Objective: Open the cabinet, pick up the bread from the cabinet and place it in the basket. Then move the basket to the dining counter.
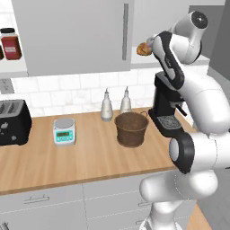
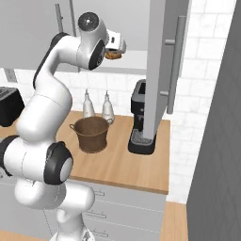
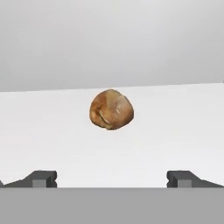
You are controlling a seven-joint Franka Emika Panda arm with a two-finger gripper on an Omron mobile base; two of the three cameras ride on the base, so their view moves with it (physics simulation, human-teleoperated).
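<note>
The bread [image 3: 111, 109] sits on the pale shelf [image 3: 175, 131] inside the opened cabinet [image 2: 160, 61], above and behind the basket [image 1: 131, 129] on the desk [image 1: 85, 157]; the claw [image 3: 112, 179] faces it, spread wide, holding nothing; best to advance straight until the bun lies centred between the fingertips [image 3: 41, 178], then close gently to avoid nudging it backward.

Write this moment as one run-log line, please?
step: reaching for bread | cabinet: right door open | gripper: open, short of bread, empty | basket: on counter, empty
</note>
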